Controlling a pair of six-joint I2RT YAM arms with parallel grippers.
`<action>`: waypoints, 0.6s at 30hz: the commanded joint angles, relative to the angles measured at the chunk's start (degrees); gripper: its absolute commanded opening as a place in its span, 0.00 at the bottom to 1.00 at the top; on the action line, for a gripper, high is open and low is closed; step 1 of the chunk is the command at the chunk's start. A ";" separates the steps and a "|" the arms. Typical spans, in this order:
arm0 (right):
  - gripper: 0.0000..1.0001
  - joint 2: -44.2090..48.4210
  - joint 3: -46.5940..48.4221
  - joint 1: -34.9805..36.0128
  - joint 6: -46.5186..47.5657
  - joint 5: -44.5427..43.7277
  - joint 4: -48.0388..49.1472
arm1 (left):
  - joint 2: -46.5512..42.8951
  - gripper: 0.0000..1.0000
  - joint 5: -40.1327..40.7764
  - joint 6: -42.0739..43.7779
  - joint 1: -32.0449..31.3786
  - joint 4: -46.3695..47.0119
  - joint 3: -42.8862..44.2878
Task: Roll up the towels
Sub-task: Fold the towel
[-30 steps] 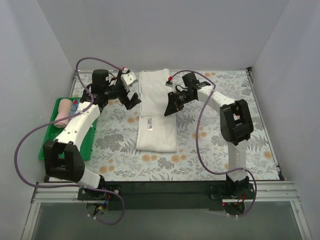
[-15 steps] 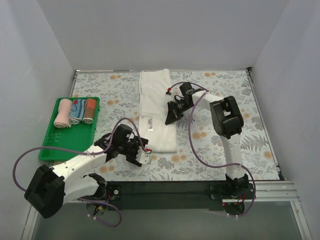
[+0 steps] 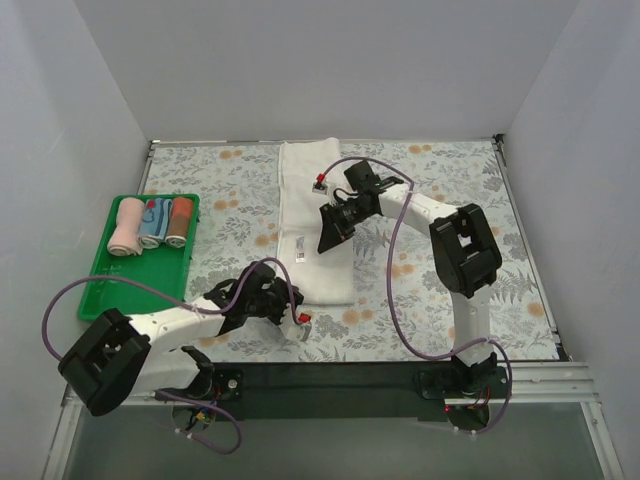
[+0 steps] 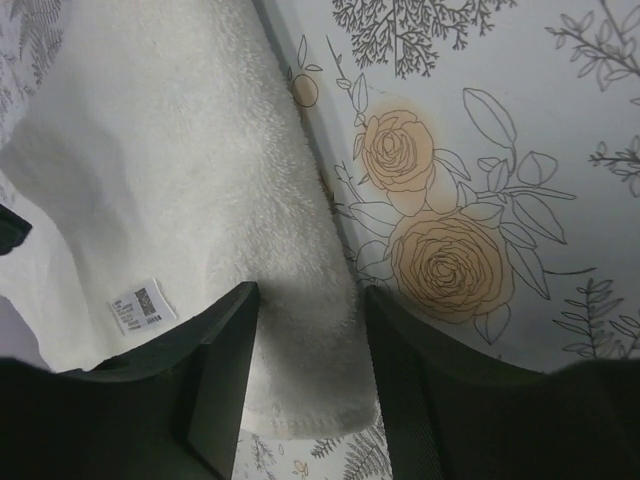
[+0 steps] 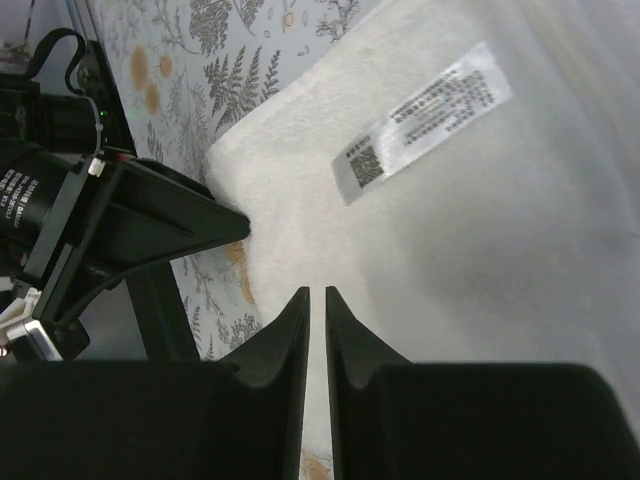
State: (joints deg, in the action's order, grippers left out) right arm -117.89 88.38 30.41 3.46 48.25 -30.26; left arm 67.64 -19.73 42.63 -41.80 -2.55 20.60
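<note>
The long cream-white towel (image 3: pixel 312 215) lies flat down the middle of the table, its label (image 5: pixel 425 120) facing up. My left gripper (image 3: pixel 288 306) is at the towel's near left corner. In the left wrist view its jaws (image 4: pixel 307 295) stand partly open, straddling that corner of the towel (image 4: pixel 200 180). My right gripper (image 3: pixel 328 235) hovers over the towel's right edge. Its fingers (image 5: pixel 317 292) are almost together, with only a thin slit and nothing pinched, over the towel (image 5: pixel 480 230). The salmon-pink towel (image 3: pixel 125 227) lies rolled in the tray.
A green tray (image 3: pixel 130 280) sits at the left with a blue-white roll (image 3: pixel 150 222) and an orange roll (image 3: pixel 180 220) beside the pink one. Grey walls enclose the floral table on three sides. Purple cables loop off both arms.
My left arm swung from the far left of the towel down to its near left corner, and its jaws narrowed. My right gripper shifted slightly left over the towel.
</note>
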 commanded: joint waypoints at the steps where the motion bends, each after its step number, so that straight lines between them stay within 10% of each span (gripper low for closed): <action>1: 0.15 -1.55 -1.98 2.63 2.51 -0.08 -0.76 | 3.46 0.42 2.94 -0.53 -0.65 2.19 -0.74; 9: 0.12 -8.24 -2.86 4.04 3.83 -2.98 -0.50 | 4.70 0.00 2.94 -1.76 -1.97 -2.01 1.72; 18: 0.12 -0.86 -10.06 8.16 4.71 -3.87 0.03 | -0.66 0.00 -15.83 -6.85 -2.06 -32.84 14.97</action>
State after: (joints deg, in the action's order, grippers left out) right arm -122.28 81.01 36.36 6.20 47.72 -28.71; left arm 69.01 -24.43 39.70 -43.35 -20.12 31.09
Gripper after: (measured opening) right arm 0.121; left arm 0.046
